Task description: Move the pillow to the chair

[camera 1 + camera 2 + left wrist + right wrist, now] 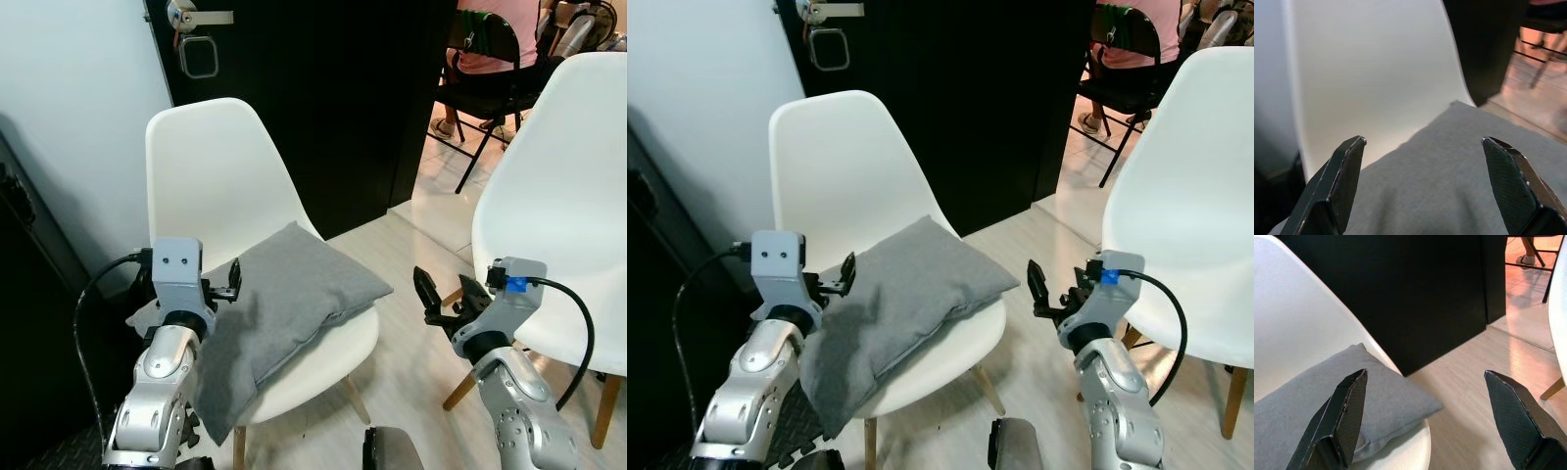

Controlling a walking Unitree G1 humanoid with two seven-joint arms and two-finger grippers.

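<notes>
A white shell chair (211,166) on wooden legs carries a grey pillow (284,304), which lies flat across the seat with one corner hanging over the near edge (probably unsupported there). The chair stands on a pale wood-look floor (411,362), beside a second white chair (563,196).

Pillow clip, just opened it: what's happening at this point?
A grey pillow lies on the seat of a white chair, one corner hanging over the front edge. The left gripper is open at the pillow's left edge, not gripping it. The right gripper is open in the air between this chair and a second white chair on the right. A person sits in the background.
</notes>
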